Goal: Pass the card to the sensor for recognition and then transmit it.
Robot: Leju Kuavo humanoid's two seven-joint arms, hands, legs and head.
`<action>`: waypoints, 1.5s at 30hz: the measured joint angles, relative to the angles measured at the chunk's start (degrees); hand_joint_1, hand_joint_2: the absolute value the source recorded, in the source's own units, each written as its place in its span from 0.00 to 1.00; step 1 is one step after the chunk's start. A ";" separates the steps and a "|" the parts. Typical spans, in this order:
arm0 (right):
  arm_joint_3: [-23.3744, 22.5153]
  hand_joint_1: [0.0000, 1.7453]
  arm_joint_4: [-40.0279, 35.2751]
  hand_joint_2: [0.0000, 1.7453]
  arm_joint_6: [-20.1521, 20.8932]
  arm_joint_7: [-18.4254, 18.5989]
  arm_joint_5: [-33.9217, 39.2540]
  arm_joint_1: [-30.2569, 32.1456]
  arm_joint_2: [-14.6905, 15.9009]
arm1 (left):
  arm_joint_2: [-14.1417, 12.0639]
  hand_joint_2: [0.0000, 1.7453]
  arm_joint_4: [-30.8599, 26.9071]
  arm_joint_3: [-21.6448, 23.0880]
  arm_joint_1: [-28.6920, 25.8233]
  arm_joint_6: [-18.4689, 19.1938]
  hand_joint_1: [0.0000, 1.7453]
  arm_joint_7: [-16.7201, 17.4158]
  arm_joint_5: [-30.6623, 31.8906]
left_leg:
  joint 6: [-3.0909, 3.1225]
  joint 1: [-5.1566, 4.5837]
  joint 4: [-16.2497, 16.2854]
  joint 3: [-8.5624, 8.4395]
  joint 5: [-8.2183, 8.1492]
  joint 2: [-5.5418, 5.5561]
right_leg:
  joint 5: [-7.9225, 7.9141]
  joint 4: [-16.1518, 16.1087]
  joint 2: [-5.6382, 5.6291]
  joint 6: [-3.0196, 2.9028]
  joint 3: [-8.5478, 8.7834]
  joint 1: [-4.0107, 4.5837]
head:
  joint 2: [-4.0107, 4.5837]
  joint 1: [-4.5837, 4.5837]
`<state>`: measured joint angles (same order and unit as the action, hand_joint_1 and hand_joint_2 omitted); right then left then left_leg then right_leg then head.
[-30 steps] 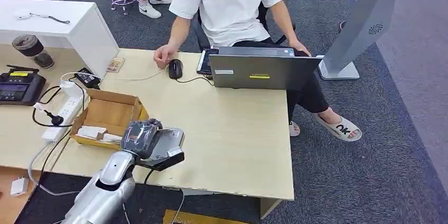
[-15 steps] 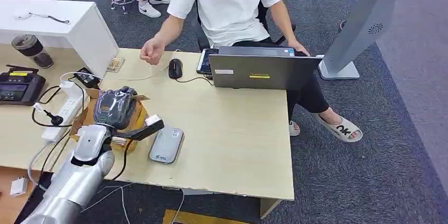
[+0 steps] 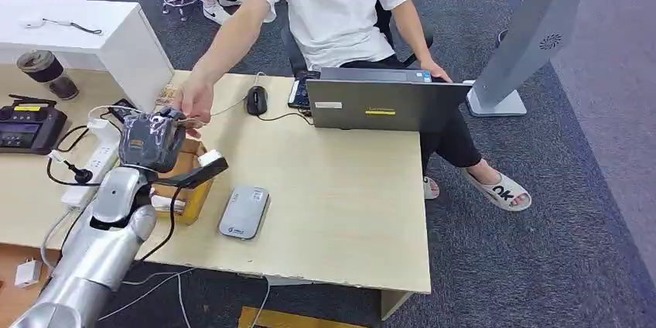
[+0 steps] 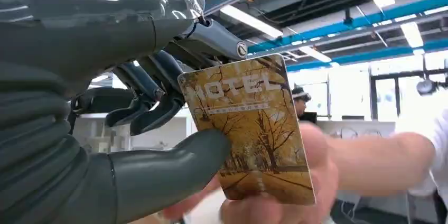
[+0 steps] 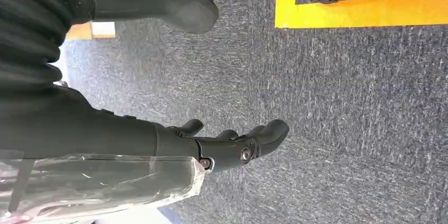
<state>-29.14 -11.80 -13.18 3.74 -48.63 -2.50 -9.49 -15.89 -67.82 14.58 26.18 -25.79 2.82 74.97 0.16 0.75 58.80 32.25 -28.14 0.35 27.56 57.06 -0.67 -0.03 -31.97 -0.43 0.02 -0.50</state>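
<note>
Left hand (image 3: 152,141) raised over tabletop (image 3: 340,189) left edge, thumb and fingers (image 4: 150,110) pinching card (image 4: 252,129). Sensor (image 3: 244,211) near front edge. Person's hand (image 3: 193,102) met card. Best: hold firm until person grips. Wrist view showed "HOTEL" face. Right hand (image 5: 232,147) hung, fingers slightly apart, holding nothing.

A light wooden table (image 3: 348,189) carries a grey card sensor (image 3: 244,212) near its front edge, with an open cardboard box (image 3: 192,177) just beside it. Toward the far edge lie a black mouse (image 3: 257,100) and a grey laptop (image 3: 383,104). At the left sit a white power strip (image 3: 97,162), a black handheld controller (image 3: 29,125) and a dark lidded cup (image 3: 48,73).
</note>
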 joint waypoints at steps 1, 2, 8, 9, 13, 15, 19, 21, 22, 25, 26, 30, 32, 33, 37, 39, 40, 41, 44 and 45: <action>0.00 0.00 0.00 1.00 0.00 0.00 0.00 -0.01 0.00 | 0.00 1.00 -0.04 -0.32 0.66 0.02 1.00 -0.15 -0.43 | 0.00 0.00 0.00 0.00 0.00 0.00 | 0.00 0.00 0.00 0.00 0.00 0.00 | 0.00 0.00; 0.00 0.00 0.00 1.00 0.00 0.00 -0.02 -0.01 0.00 | 0.00 1.00 -0.04 -0.66 1.45 0.07 1.00 -0.13 -0.81 | -0.01 0.00 0.00 0.00 0.01 0.01 | -0.01 0.00 0.00 -0.01 0.00 0.00 | 0.00 0.02; 0.00 0.00 0.00 1.00 0.00 -0.20 -0.26 -0.13 0.00 | 0.09 1.00 -0.20 -1.59 6.67 1.36 1.00 -0.44 -2.84 | 0.01 0.00 0.00 0.00 0.04 -0.01 | -0.06 0.01 -0.03 -0.04 0.00 0.00 | 0.00 0.02; 0.00 0.00 0.00 1.00 0.00 -0.24 -0.44 -0.12 0.00 | 0.09 1.00 -0.20 -1.61 7.34 1.44 1.00 -0.24 -2.64 | 0.01 0.00 0.00 0.00 0.04 -0.06 | -0.07 0.01 -0.08 -0.03 -0.02 0.00 | 0.00 0.02; 0.00 0.00 0.00 1.00 -0.28 -0.52 -0.87 -0.13 0.00 | 0.13 1.00 -0.20 -1.92 10.21 1.38 0.00 1.05 -3.17 | 0.01 0.00 0.00 0.05 0.04 -0.07 | -0.08 0.02 -0.11 -0.03 -0.06 0.00 | 0.00 0.00; 0.00 0.00 0.00 1.00 -0.42 -0.52 -0.72 -0.18 0.00 | 0.15 1.00 -0.20 -2.32 11.25 0.59 0.00 1.64 -3.74 | 0.01 0.00 0.00 0.05 0.03 -0.06 | -0.07 0.02 -0.10 -0.03 -0.06 0.00 | 0.00 0.00; -0.04 0.00 0.00 1.00 -0.55 -0.24 -0.61 -0.16 0.00 | 0.13 1.00 -0.28 -3.75 11.15 -1.33 0.00 1.51 -7.26 | 0.01 0.00 0.00 0.08 0.03 -0.07 | -0.06 0.02 -0.11 -0.03 -0.07 0.00 | 0.00 0.00; -0.22 0.00 0.00 1.00 -0.70 -0.13 -0.28 -0.12 0.00 | -0.18 1.00 -1.64 -4.77 9.94 -2.21 0.00 0.02 -9.69 | 0.01 0.00 0.00 0.08 0.03 -0.08 | -0.06 0.02 -0.11 -0.03 -0.08 0.00 | 0.00 0.00; -0.42 0.00 0.00 1.00 -0.72 -0.13 0.09 -0.12 0.00 | -0.28 1.00 -2.47 -5.27 9.16 -2.32 0.00 -0.50 -10.62 | 0.01 0.00 0.00 0.08 0.03 -0.08 | -0.06 0.02 -0.11 -0.03 -0.08 0.00 | 0.00 0.02; -1.09 0.00 0.00 1.00 -1.11 -0.18 0.41 -0.09 0.00 | -1.14 1.00 -6.38 -6.60 5.57 -3.77 0.00 -2.57 -10.71 | 0.01 0.01 -0.02 0.08 0.03 -0.09 | -0.06 0.04 -0.13 -0.03 -0.07 0.00 | 0.00 0.00; -1.31 0.00 0.00 1.00 -1.29 -0.13 0.44 -0.06 0.00 | -1.60 1.00 -8.16 -6.99 3.84 -4.18 0.00 -3.19 -11.04 | 0.00 0.01 -0.02 0.07 0.03 -0.14 | -0.06 0.05 -0.18 -0.03 -0.09 0.00 | 0.00 0.02; -2.39 0.00 0.00 1.00 -1.83 0.13 1.33 0.23 0.00 | -2.78 1.00 -16.42 -9.20 -3.98 -2.95 0.00 -5.27 -15.72 | -0.01 0.00 -0.02 0.11 0.01 -0.17 | -0.04 0.04 -0.22 -0.04 -0.13 0.00 | 0.00 0.00; -2.90 0.00 0.00 1.00 -2.14 -0.02 1.38 0.44 0.00 | -3.90 1.00 -21.14 -10.78 -8.01 -0.89 0.00 -5.51 -16.87 | -0.01 0.00 -0.02 0.14 0.00 -0.16 | -0.03 0.03 -0.21 -0.04 -0.16 0.00 | 0.00 0.02; -3.08 0.00 0.00 1.00 -2.38 -0.02 1.29 0.54 0.00 | -4.31 1.00 -23.22 -11.28 -9.65 0.84 0.00 -5.35 -17.49 | -0.01 0.00 -0.02 0.16 0.00 -0.15 | -0.02 0.02 -0.19 -0.05 -0.18 0.00 | 0.00 0.00; -3.54 0.00 0.00 1.00 -2.99 0.85 0.35 0.74 0.00 | -7.72 1.00 -29.96 -13.65 -14.72 12.42 0.00 -3.83 -21.52 | -0.01 0.04 -0.02 0.20 0.01 -0.13 | -0.02 0.02 -0.17 -0.06 -0.22 0.03 | 0.00 0.02; -3.89 0.00 0.00 1.00 -2.95 0.76 0.26 0.82 0.00 | -9.36 1.00 -32.09 -14.62 -15.95 16.64 0.00 -3.69 -23.87 | -0.02 0.06 -0.02 0.20 0.02 -0.12 | -0.02 0.03 -0.15 -0.06 -0.21 0.05 | 0.00 0.00; -4.02 0.00 0.00 1.00 -2.89 0.68 0.26 0.85 0.00 | -10.21 1.00 -33.26 -15.13 -16.65 19.09 0.00 -3.56 -24.80 | -0.03 0.06 -0.02 0.19 0.02 -0.13 | -0.03 0.04 -0.16 -0.07 -0.21 0.05 | 0.00 0.00; -4.09 0.00 0.00 1.00 -2.88 0.68 0.24 0.88 0.00 | -11.09 1.00 -34.12 -15.37 -17.34 20.42 0.00 -3.41 -25.22 | -0.06 0.06 -0.02 0.19 0.04 -0.13 | -0.03 0.04 -0.16 -0.07 -0.21 0.05 | 0.00 0.00; -4.35 0.00 0.00 1.00 -2.86 0.68 0.15 0.93 0.00 | -13.00 1.00 -36.15 -16.37 -18.58 22.92 0.00 -3.47 -27.09 | -0.06 0.07 -0.02 0.20 0.05 -0.10 | -0.03 0.05 -0.14 -0.07 -0.21 0.05 | 0.00 0.00; -4.37 0.00 0.00 1.00 -2.80 0.68 0.00 0.93 0.00 | -13.71 1.00 -36.63 -16.59 -19.02 24.62 0.00 -3.78 -28.66 | -0.06 0.06 -0.02 0.20 0.05 -0.09 | -0.03 0.05 -0.13 -0.07 -0.20 0.05 | 0.00 0.00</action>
<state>-33.51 -11.80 -15.98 4.41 -48.63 -1.58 -9.49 -29.60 -104.46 -2.01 7.16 -1.17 -0.96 46.31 0.10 0.81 58.78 32.45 -28.09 0.26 27.53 57.11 -0.80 -0.11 -32.17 -0.37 0.02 -0.50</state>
